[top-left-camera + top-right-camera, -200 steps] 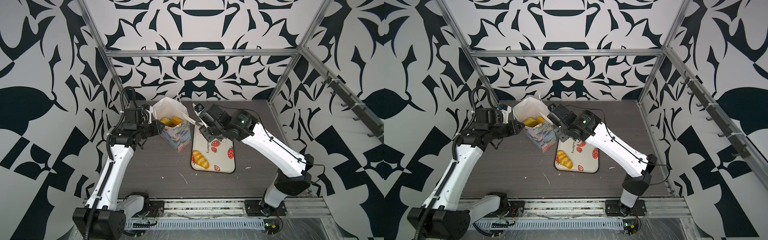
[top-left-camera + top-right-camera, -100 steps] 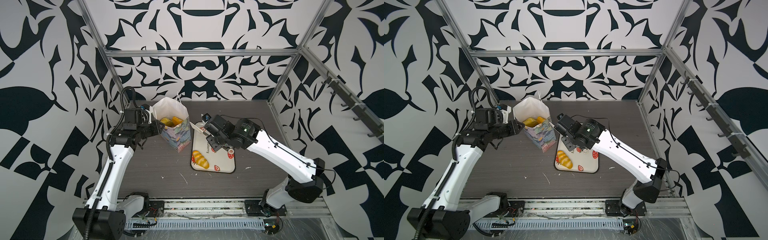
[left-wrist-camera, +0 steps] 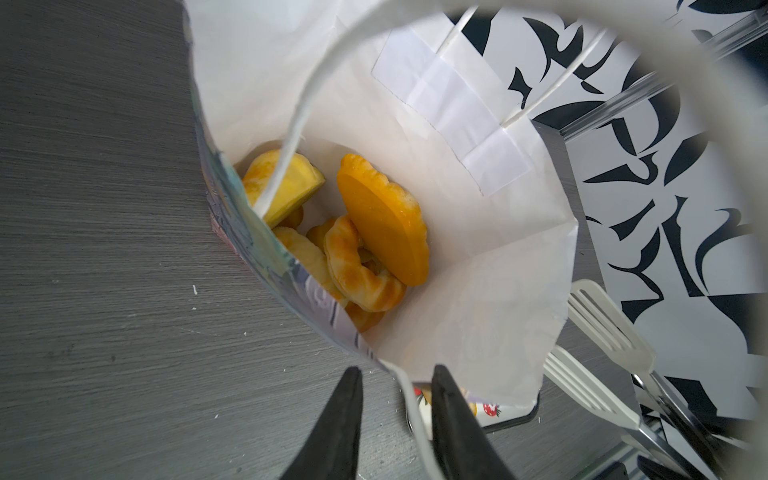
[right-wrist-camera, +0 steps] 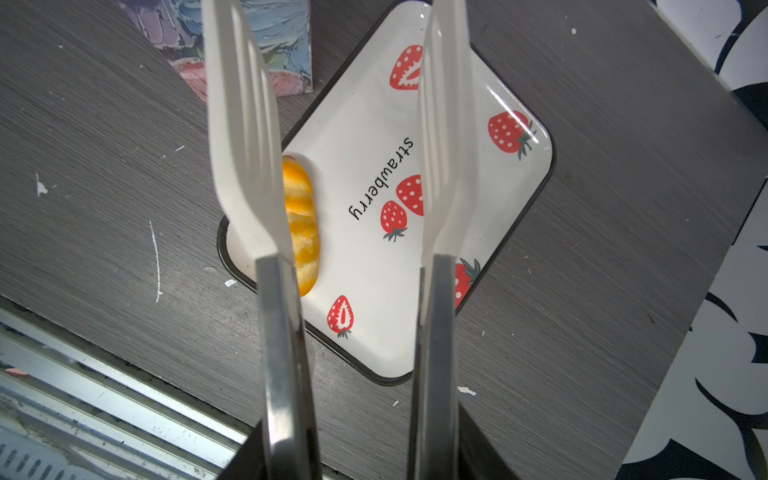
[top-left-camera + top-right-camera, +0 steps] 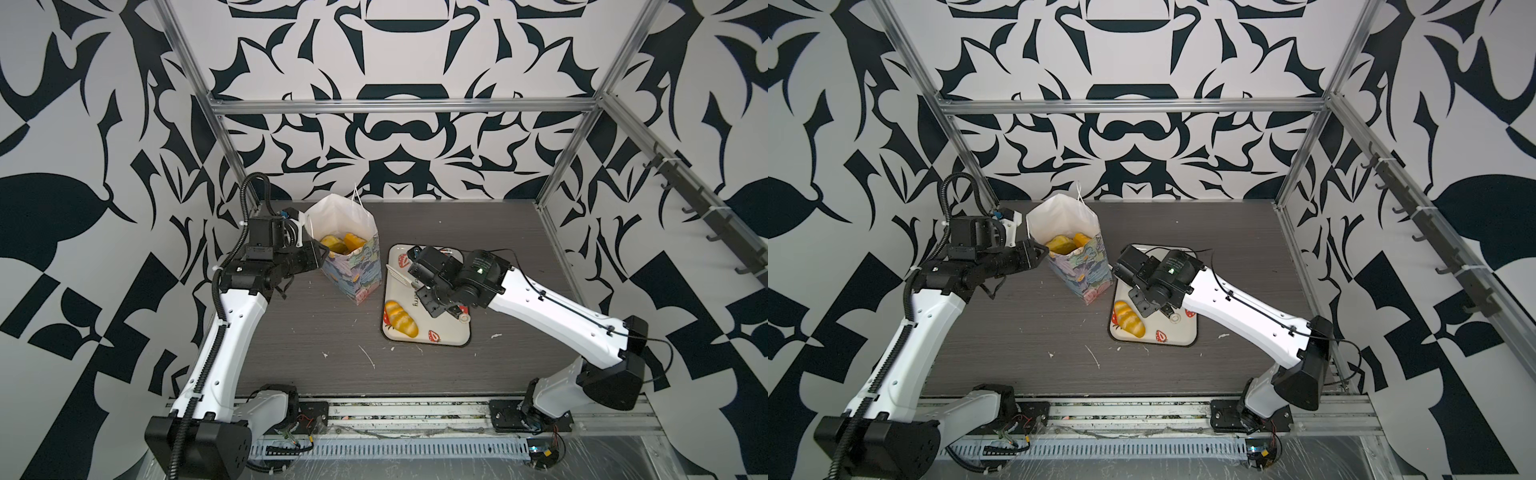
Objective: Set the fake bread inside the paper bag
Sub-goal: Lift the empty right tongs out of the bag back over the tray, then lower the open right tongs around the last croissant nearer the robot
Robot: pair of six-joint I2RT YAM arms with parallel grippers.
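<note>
The paper bag (image 5: pixel 357 272) (image 5: pixel 1088 272) stands upright at the back left of the table, and several fake bread pieces (image 5: pixel 343 243) (image 3: pixel 382 232) lie inside it. One striped fake bread roll (image 5: pixel 401 319) (image 5: pixel 1129 319) (image 4: pixel 301 224) lies on the strawberry tray (image 5: pixel 453 334) (image 4: pixel 374 124). My left gripper (image 5: pixel 322 253) (image 3: pixel 395 374) straddles the bag's near rim. Its jaws stand slightly apart with the cord handle between them. My right gripper (image 5: pixel 424 286) (image 4: pixel 361 432) is half open, holding white-tipped tongs (image 5: pixel 397 275) (image 4: pixel 245 145). The tongs hang spread and empty over the tray, with the roll just beside one blade.
White crumbs and a scratch (image 5: pixel 368 357) mark the dark table in front of the tray. Aluminium frame posts (image 5: pixel 557 178) stand at the back corners and a cable rail (image 5: pixel 374 449) runs along the front edge. The bag's base almost touches the tray's left edge.
My right arm has drawn the tongs back from the bag's mouth and swung them toward the front over the tray. The left arm and the bag have stayed put.
</note>
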